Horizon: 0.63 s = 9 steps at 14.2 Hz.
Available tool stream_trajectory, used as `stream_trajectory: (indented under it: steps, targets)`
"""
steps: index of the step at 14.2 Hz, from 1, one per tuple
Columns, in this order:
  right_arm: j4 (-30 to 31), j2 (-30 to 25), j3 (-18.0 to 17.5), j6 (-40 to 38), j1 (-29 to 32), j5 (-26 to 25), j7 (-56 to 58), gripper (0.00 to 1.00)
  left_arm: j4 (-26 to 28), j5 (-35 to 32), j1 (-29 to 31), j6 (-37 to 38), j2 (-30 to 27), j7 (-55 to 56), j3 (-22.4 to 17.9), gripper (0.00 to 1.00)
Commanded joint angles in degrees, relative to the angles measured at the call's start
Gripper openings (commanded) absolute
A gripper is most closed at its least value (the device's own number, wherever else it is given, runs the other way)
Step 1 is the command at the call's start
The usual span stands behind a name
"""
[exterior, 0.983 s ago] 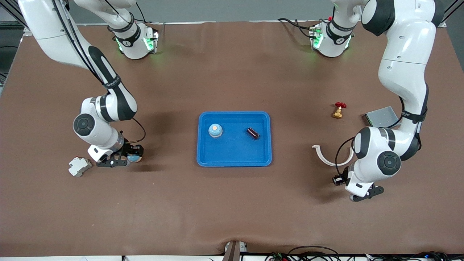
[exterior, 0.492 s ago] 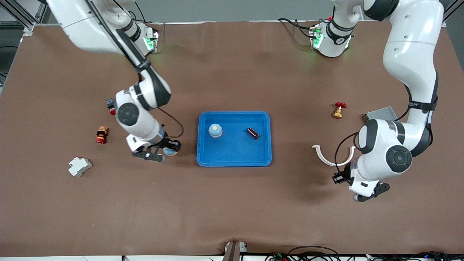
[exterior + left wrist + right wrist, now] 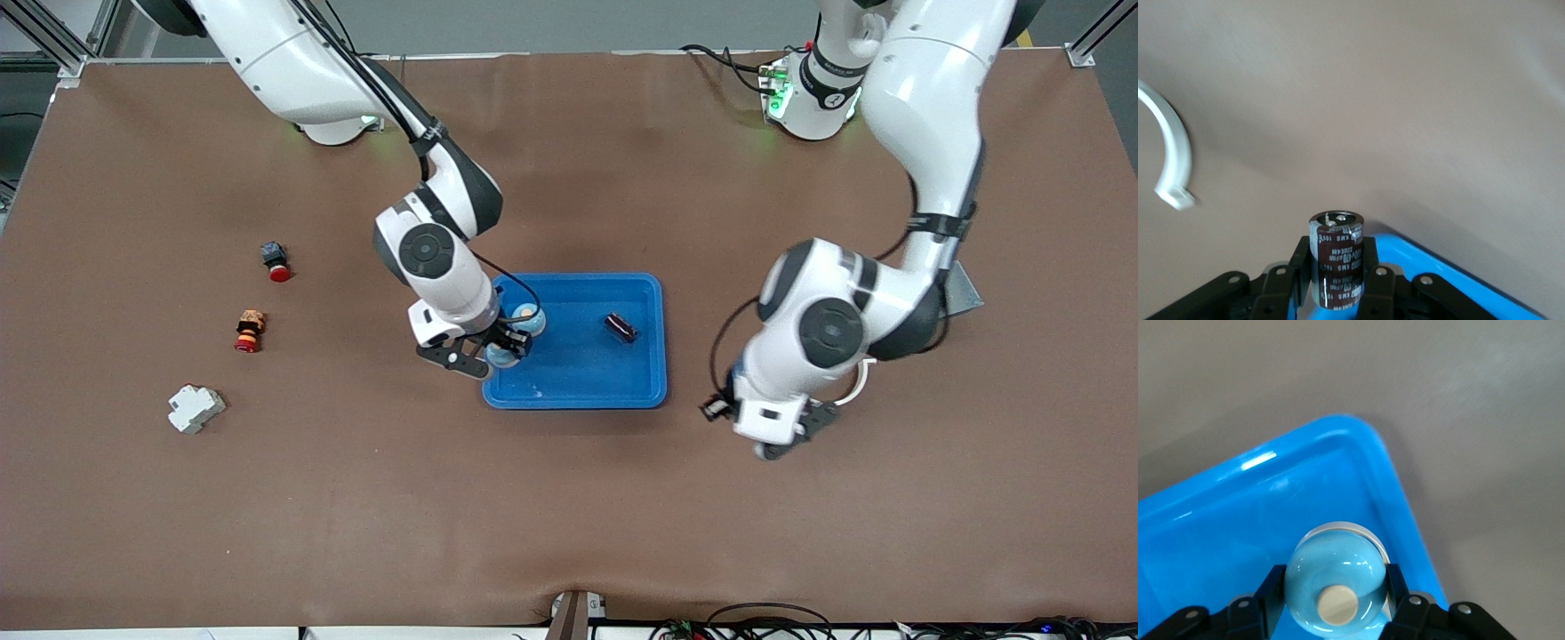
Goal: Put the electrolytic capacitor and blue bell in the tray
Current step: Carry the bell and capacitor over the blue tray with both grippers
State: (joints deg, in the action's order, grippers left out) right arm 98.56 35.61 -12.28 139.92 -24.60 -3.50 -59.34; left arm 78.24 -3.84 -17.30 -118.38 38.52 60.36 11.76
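You had even, bright overhead light on the table [image 3: 569, 498], with soft shadows beside the tray [image 3: 576, 391] and under both arms. Glare streaked the tray's floor in the right wrist view; the left wrist view looked soft and hazy.

A: The tray [image 3: 1401, 493] looks like glossy, smooth blue plastic, catching highlights.

B: And the bell [image 3: 1333, 588] is shiny, glazed-looking pale blue. The capacitor [image 3: 1336, 260] wears a glossy dark printed sleeve with a metallic top.

A: The counter [image 3: 569, 498] is matt brown.
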Motion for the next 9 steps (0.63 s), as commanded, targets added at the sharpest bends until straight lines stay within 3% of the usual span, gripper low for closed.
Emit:
stream_trajectory:
  steps: [1, 4, 9]
  targets:
    - [-3.8, 3.1, 2.2, -0.8, -2.9, -2.4, -4.1, 0.0, -1.7, 0.7, -3.5, -0.3, 1.3, 4.2, -0.9, 0.0]
    - [-6.6, 5.6, 4.8, -0.8, -6.3, -2.8, -6.2, 0.0, -1.7, 0.2, -7.8, -2.6, 4.4, 10.8, -1.7, 0.0]
    - [-7.2, 6.7, 8.8, -0.3, -9.8, -2.8, -7.3, 0.0, -1.5, -0.3, -9.9, -5.8, 8.0, 14.5, -1.9, 0.0]
